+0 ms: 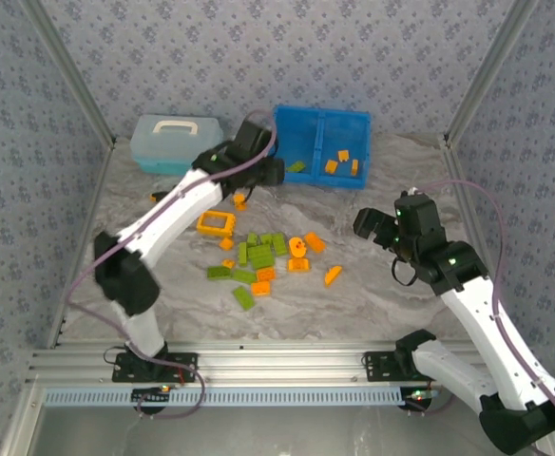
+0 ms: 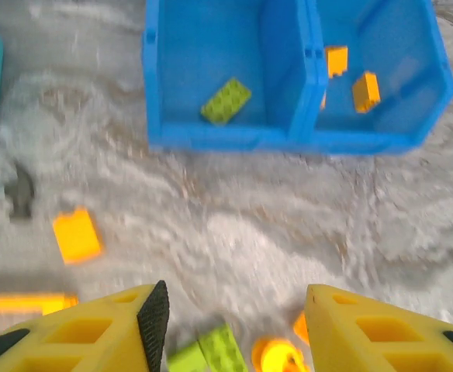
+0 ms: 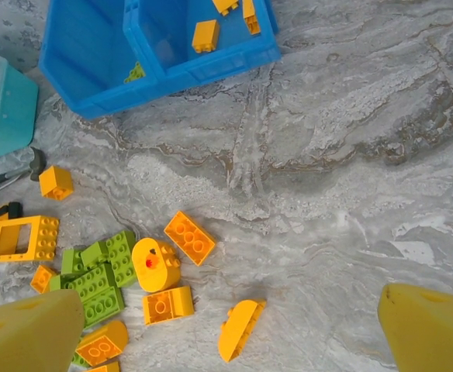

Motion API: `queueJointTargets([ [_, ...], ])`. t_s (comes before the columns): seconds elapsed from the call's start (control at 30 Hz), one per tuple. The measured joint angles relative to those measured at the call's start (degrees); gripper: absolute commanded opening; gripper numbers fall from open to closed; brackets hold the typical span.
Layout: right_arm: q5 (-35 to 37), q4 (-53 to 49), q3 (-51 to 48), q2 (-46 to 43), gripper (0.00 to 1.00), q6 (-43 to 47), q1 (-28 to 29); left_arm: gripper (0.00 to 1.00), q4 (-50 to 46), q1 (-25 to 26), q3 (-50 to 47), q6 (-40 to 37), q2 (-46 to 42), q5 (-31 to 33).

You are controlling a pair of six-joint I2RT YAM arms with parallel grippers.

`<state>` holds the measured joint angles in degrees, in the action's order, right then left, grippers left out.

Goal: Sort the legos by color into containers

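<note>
The left gripper [image 2: 234, 329] has its two yellow fingers [image 2: 366, 329] parted with nothing between them, hanging above the marble table [image 2: 288, 225] just in front of the blue tray [image 2: 226, 138]. Below its fingertips lie a lime green brick [image 2: 223, 345] and a rounded orange piece [image 2: 277, 356], and an orange brick [image 2: 77, 235] sits alone to its left. The tray's left compartment holds a single lime green brick [image 2: 226, 101], lying tilted near the front wall. The right compartment, past the central divider [image 2: 313, 70], holds orange bricks only; three can be counted from above [image 1: 343, 155]. The right gripper [image 3: 230, 306] is spread wide and empty, hovering over bare table well to the right of the loose legos [image 3: 102, 283]. These remain in a mixed green and orange cluster in the middle of the table, with the orange frame piece [image 3: 23, 239] at its left edge and a curved orange piece [image 3: 238, 329] at its right. A pale blue lidded box [image 1: 176, 142] stands just left of the tray.
</note>
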<state>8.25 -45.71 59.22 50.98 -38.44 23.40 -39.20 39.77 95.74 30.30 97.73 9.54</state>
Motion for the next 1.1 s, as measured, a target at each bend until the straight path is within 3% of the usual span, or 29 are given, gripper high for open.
queueJointTargets([
  [0.13,-0.61,1.36,-0.39,2.05,1.00,-0.02,0.22,0.53,1.33,4.55,-14.14,9.79,-7.06,0.92],
  [0.3,-1.27,2.40,-0.48,3.37,1.00,-0.17,0.59,0.53,0.98,8.74,-21.31,21.38,-4.70,-0.07],
  [0.5,-1.44,2.40,-0.48,3.39,1.00,-0.20,0.74,0.56,1.31,10.19,-19.91,27.08,3.30,-0.76],
  [0.83,-0.87,1.62,-1.22,0.48,1.00,-0.79,0.92,0.56,0.37,10.19,-10.75,29.38,14.97,1.03],
  [1.1,-0.50,0.96,-1.22,0.48,1.00,-0.79,0.92,0.54,0.48,10.19,-9.25,30.86,18.32,3.06],
])
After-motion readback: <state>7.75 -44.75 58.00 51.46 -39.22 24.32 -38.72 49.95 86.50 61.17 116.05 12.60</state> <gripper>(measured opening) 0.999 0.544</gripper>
